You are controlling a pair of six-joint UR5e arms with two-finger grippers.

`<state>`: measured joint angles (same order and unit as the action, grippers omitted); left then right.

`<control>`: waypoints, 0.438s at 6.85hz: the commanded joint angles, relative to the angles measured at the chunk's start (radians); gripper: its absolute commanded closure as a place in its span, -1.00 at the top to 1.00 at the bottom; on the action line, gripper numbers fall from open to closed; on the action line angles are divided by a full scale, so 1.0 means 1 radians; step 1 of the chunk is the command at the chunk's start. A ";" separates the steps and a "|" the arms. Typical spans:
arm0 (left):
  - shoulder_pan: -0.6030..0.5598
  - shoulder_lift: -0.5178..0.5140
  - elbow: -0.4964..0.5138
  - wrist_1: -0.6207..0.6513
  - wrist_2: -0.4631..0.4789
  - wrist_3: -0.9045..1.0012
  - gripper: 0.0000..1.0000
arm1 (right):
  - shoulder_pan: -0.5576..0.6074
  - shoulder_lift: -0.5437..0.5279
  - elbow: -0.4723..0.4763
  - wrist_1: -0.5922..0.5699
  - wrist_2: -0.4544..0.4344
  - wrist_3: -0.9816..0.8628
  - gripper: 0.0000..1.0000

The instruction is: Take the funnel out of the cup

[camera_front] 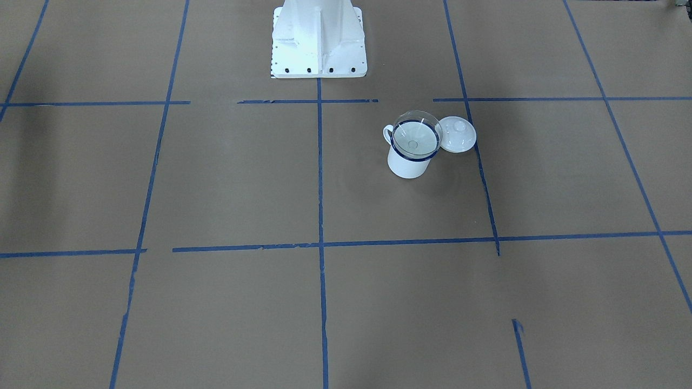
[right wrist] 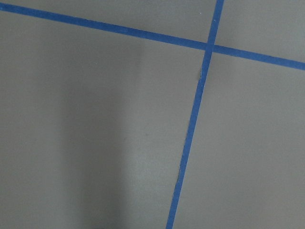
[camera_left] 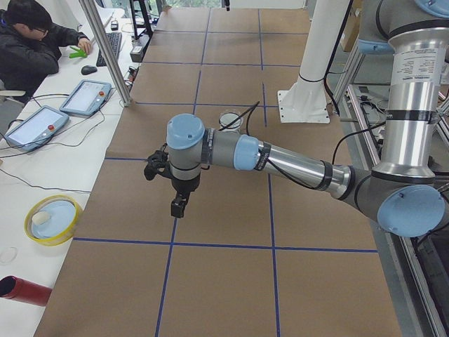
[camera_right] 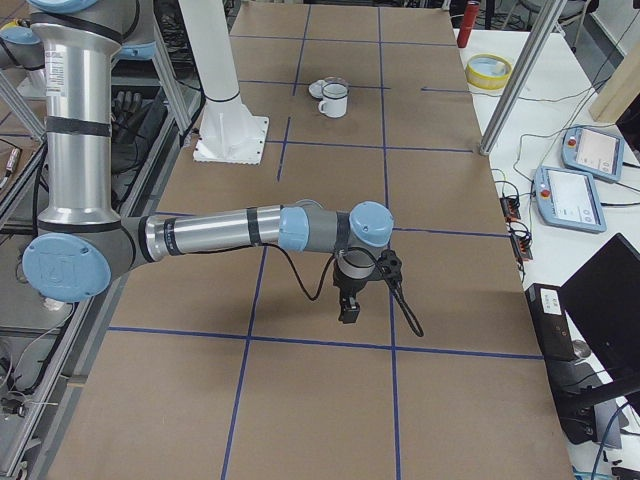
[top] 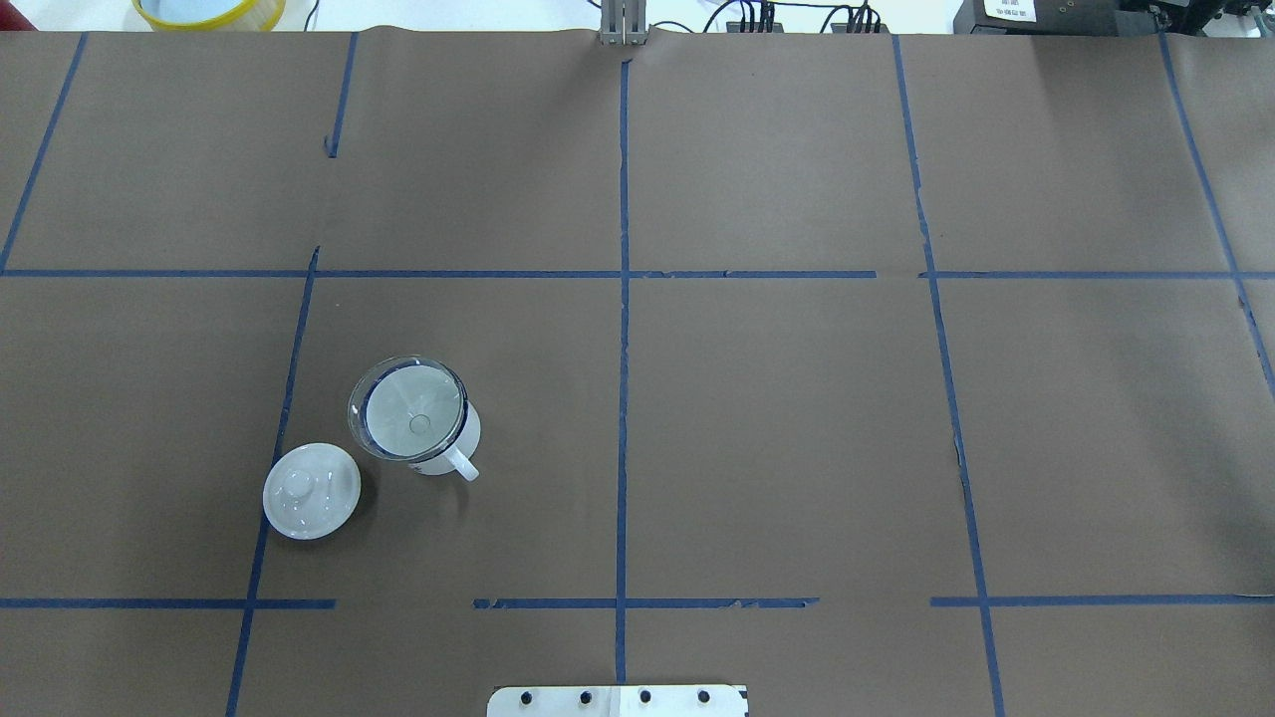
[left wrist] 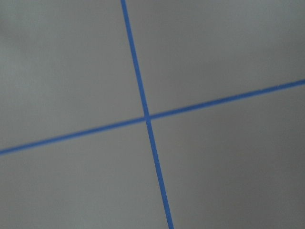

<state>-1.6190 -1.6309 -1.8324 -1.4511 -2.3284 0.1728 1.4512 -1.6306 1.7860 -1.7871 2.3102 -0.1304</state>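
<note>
The white enamel cup (camera_front: 408, 165) with a dark blue rim stands upright on the brown table. The clear funnel (camera_front: 415, 135) sits in its mouth, wide end up. Both also show in the overhead view, the funnel (top: 408, 406) in the cup (top: 456, 445), whose handle points toward the robot. In the left side view my left gripper (camera_left: 175, 208) hangs high over the table's left end, far from the cup (camera_left: 230, 121). In the right side view my right gripper (camera_right: 349, 312) hangs over the right end. I cannot tell if either is open or shut. Both wrist views show only paper and tape.
A round white lid with a knob (top: 312, 490) lies beside the cup on the robot's left. A white stand stands at the near edge. A yellow bowl (camera_left: 52, 219) and a red cylinder (camera_left: 24, 291) lie off the table's far edge. An operator (camera_left: 35, 42) sits beyond it.
</note>
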 commanded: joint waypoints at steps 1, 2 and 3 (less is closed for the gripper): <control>-0.007 -0.028 0.028 -0.130 0.000 0.000 1.00 | 0.000 0.000 0.000 0.000 0.000 0.000 1.00; -0.004 -0.027 0.047 -0.149 0.000 0.000 1.00 | 0.000 0.000 0.000 0.000 0.000 0.000 1.00; 0.011 -0.041 0.023 -0.182 0.001 -0.138 1.00 | 0.000 0.000 0.001 0.000 0.000 0.000 1.00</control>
<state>-1.6196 -1.6629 -1.7990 -1.5941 -2.3280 0.1373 1.4512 -1.6306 1.7860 -1.7871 2.3102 -0.1304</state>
